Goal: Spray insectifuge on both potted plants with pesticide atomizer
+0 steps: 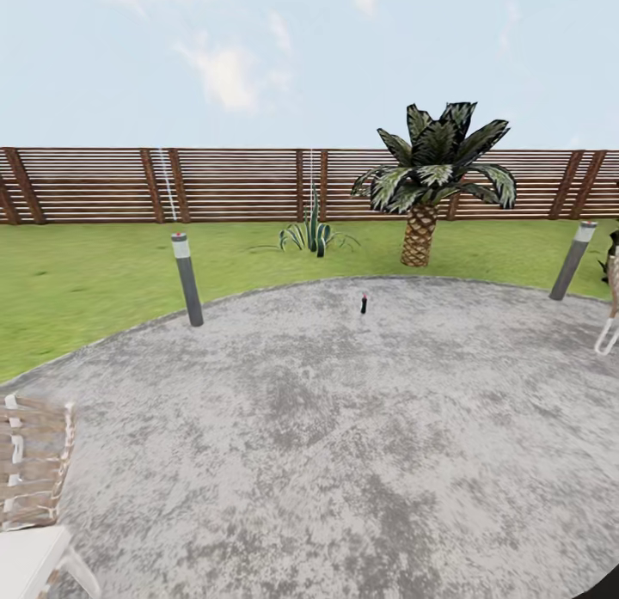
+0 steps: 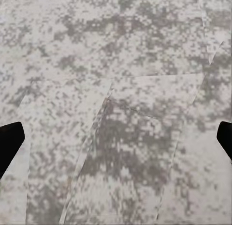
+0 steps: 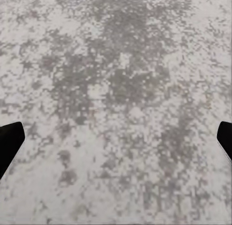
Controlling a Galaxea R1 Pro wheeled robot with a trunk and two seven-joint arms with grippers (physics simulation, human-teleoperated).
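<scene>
- On the far part of the stone patio (image 1: 344,461) in the head view, the pesticide atomizer (image 1: 364,303) stands upright, small and dark, near the patio's edge, with bare patio all the way up to it.
- Behind it is the lawn (image 1: 86,281), then a spiky green plant (image 1: 311,234) and a palm (image 1: 427,182), then the wooden fence (image 1: 215,185).
- Two grey post lamps (image 1: 186,278) stand at the patio's edge, one on each side of the atomizer.
- A woven chair (image 1: 30,470) sits at the near left.
- In the left wrist view, the left gripper (image 2: 116,140) has its dark fingertips (image 2: 9,145) wide apart above the stone, holding nothing.
- In the right wrist view, the right gripper (image 3: 116,140) is spread wide too, fingertips (image 3: 9,142) over bare stone.
</scene>
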